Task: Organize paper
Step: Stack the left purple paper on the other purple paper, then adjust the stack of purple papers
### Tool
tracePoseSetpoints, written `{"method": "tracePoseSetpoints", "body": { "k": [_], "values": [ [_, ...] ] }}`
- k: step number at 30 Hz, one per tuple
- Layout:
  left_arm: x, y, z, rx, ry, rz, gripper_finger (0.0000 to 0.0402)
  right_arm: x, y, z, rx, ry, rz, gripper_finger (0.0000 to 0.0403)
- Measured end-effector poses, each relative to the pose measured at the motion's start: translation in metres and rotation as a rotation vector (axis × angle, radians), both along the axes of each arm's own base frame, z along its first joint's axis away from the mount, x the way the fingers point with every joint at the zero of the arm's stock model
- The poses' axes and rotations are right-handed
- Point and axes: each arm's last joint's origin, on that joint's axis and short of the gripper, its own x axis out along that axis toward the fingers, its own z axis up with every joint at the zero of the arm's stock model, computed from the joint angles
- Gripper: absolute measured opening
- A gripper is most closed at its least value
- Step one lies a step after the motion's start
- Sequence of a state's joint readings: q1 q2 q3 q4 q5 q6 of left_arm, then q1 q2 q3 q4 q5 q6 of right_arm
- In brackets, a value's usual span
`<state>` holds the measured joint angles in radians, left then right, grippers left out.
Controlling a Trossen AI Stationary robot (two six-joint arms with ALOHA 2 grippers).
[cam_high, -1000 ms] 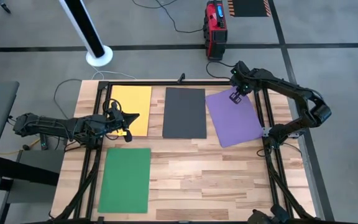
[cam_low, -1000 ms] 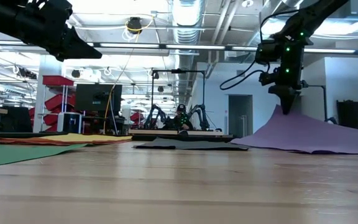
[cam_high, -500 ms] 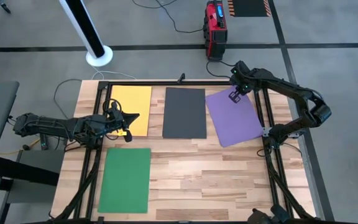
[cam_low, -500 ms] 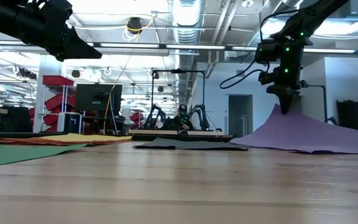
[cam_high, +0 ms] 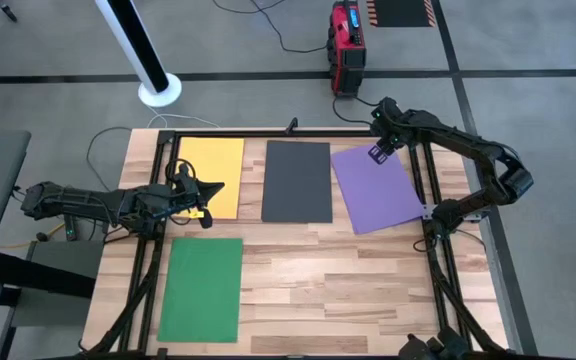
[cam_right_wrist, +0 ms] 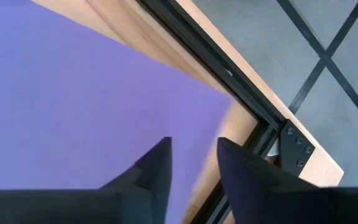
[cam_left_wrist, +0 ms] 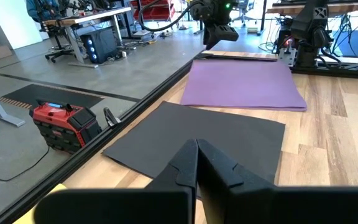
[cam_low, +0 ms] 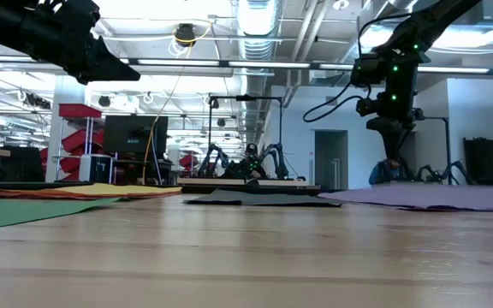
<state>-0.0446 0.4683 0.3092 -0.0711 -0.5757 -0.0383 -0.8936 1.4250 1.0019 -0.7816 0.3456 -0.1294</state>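
Currently spread flat on the wooden table, close together: yellow sheet and dark grey sheet along the far side, purple sheet skewed at the right, green sheet near the left front. Judged thin, light, limp; likely to slide on the wood and crease if pinched mid-panel. Best taken at a corner or edge, lifted only slightly, then dragged. Right gripper above the purple sheet's far corner, fingers parted, nothing between them. Left gripper raised beside the yellow sheet, fingers pressed together, empty.
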Motion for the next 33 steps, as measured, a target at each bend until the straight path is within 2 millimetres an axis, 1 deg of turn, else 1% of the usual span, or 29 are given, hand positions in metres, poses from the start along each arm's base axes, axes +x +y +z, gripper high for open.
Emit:
{"method": "tracePoseSetpoints", "body": {
  "k": [4, 6, 8, 11, 13, 17, 18, 23, 26, 30, 33],
  "values": [
    [0.000, 0.000, 0.000, 0.000, 0.000, 0.000, 0.0000, -0.001, 0.001, 0.000, 0.010, 0.011, 0.007, 0.0159],
    [0.000, 0.000, 0.000, 0.000, 0.000, 0.000, 0.0000, -0.001, 0.001, -0.001, 0.015, 0.016, 0.008, 0.0165],
    [0.000, 0.000, 0.000, 0.000, 0.000, 0.000, 0.0000, -0.002, 0.003, -0.001, 0.028, 0.027, 0.014, 0.0162],
    [0.000, 0.000, 0.000, 0.000, 0.000, 0.000, 0.0000, 0.000, 0.007, -0.002, 0.056, 0.057, 0.059, 0.0134],
    [0.000, 0.000, 0.000, 0.000, 0.000, 0.000, 0.0000, 0.003, 0.012, -0.003, 0.085, 0.063, 0.106, 0.0101],
    [0.000, 0.000, 0.000, 0.000, 0.001, 0.000, 0.0000, 0.014, 0.025, -0.004, 0.131, 0.056, 0.193, 0.0021],
    [0.000, 0.000, 0.000, 0.000, 0.002, 0.000, 0.0000, 0.018, 0.028, -0.004, 0.133, 0.051, 0.213, 0.0011],
    [0.000, 0.000, 0.000, 0.000, 0.003, 0.000, 0.0000, 0.039, 0.048, -0.005, 0.177, -0.028, 0.298, 0.0003],
    [0.000, 0.000, -0.001, -0.001, 0.009, 0.000, 0.0000, 0.051, 0.061, -0.010, 0.180, -0.081, 0.328, 0.0002],
    [0.000, 0.000, -0.001, -0.001, 0.009, 0.000, 0.0000, 0.065, 0.071, -0.014, 0.163, -0.191, 0.338, 0.0001],
    [0.000, 0.000, -0.001, -0.004, 0.006, 0.001, 0.0000, 0.072, 0.075, -0.016, 0.161, -0.267, 0.330, 0.0000]
  ]
}}
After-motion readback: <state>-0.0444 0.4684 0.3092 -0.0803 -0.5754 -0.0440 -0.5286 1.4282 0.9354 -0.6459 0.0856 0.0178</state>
